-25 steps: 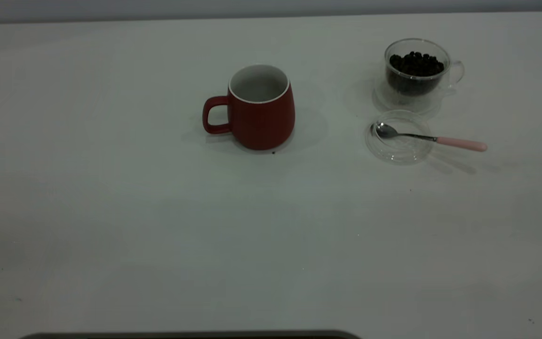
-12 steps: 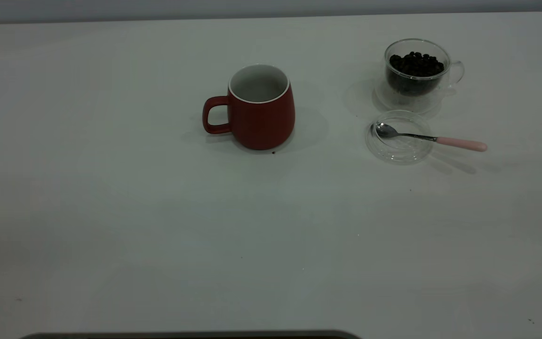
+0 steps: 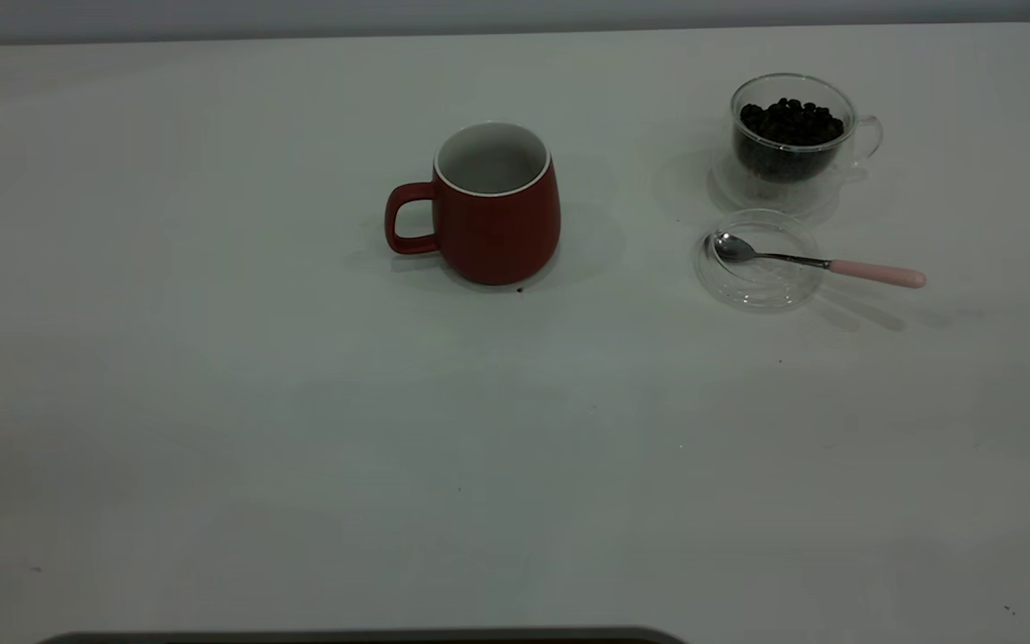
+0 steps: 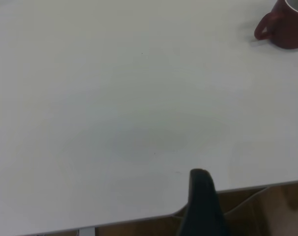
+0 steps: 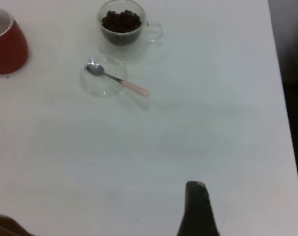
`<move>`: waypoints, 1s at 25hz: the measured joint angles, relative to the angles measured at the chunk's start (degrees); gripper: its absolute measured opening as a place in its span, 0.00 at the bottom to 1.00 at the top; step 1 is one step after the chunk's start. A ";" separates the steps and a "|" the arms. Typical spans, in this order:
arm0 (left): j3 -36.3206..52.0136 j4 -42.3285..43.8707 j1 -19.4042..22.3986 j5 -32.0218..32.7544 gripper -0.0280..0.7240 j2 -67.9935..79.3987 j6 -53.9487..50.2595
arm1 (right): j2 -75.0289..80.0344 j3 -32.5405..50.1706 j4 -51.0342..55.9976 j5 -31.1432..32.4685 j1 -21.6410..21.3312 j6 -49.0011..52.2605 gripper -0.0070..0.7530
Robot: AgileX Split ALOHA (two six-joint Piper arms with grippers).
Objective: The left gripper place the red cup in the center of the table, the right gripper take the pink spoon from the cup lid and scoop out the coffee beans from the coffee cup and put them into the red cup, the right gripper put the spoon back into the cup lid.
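White table (image 3: 211, 402) fills the exterior view, no arm over it; left gripper (image 4: 202, 204) sits at the near-left edge, right gripper (image 5: 197, 209) near the right edge, grip state can't tell for either. One red cup (image 3: 497, 206) stands mid-table, handle left. Far right: one coffee cup (image 3: 792, 139) of coffee beans (image 3: 790, 121), just nearer one cup lid (image 3: 758, 261) holding one pink spoon (image 3: 823, 263), handle overhanging right.

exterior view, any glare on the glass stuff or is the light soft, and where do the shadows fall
Exterior view: dim, even light, no strong glare on the clear double-walled glass coffee cup or the transparent round cup lid; soft faint shadows ring the dark-red mug. Right wrist view: the pink-handled spoon casts a pale shadow on the white table.
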 joint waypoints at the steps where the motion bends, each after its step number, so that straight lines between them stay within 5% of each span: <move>1: 0.00 0.00 0.00 0.00 0.82 0.00 0.00 | 0.00 0.00 -0.57 0.00 0.00 0.84 0.78; 25: 0.00 0.00 0.00 0.00 0.82 0.00 0.00 | 0.00 0.00 -3.19 0.00 0.00 4.94 0.78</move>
